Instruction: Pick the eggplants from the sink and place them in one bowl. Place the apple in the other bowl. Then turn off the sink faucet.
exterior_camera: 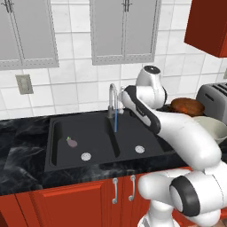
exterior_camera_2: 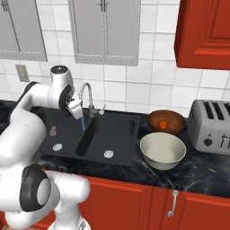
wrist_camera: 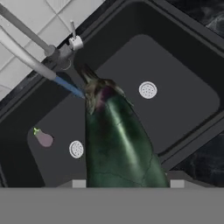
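An almost black eggplant (wrist_camera: 118, 140) with a green sheen stands close before the hand camera, gripped at its lower end, above the sink (wrist_camera: 179, 65). My gripper (exterior_camera_2: 77, 112) hovers over the divider, just left of the faucet (exterior_camera_2: 87, 96), shut on that eggplant. A pale purple eggplant (exterior_camera: 72, 142) with a green stem lies in the left basin near its drain (exterior_camera: 86, 156). Blue water (exterior_camera: 115, 120) runs from the spout. The apple (exterior_camera_2: 163, 125) sits in the reddish-brown bowl (exterior_camera_2: 176, 117). In front of that bowl the pale grey-cream bowl (exterior_camera_2: 162, 150) holds nothing.
A silver toaster (exterior_camera_2: 211, 126) stands on the dark marble counter (exterior_camera_2: 202, 173) right of the bowls. Grey wall cabinets (exterior_camera: 124, 31) hang over the sink, and a red one (exterior_camera_2: 204, 31) over the toaster. The faucet's side lever (wrist_camera: 74, 39) points up beside its base.
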### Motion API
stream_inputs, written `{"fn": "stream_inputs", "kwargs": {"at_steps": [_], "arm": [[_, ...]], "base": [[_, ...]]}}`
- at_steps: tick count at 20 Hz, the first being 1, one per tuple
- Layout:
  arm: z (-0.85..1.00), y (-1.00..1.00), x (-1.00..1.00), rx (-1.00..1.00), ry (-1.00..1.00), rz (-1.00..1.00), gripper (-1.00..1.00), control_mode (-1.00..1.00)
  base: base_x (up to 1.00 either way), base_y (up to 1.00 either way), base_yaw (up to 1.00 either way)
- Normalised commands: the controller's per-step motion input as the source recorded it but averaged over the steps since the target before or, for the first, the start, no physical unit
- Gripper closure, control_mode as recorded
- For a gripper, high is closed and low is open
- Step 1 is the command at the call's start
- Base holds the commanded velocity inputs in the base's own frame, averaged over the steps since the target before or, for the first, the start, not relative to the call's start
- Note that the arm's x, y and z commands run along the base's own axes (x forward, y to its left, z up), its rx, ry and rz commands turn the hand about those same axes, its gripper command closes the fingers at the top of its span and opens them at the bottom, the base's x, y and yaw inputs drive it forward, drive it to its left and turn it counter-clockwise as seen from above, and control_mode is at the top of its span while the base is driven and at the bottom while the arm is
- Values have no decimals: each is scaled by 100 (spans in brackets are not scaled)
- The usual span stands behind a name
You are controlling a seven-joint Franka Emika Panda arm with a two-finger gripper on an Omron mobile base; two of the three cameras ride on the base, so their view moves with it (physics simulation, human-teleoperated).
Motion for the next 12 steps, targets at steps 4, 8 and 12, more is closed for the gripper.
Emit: {"fn": "stream_inputs", "kwargs": {"at_steps": [4,8,12], "arm": [[1,-59,-25,0,0,0,100,-100],[7,-48,-11,0,0,0,100,-100],[2,-52,-1,0,0,0,100,-100]], "base": [[0,0,0],[0,0,0],[0,0,0]]}}
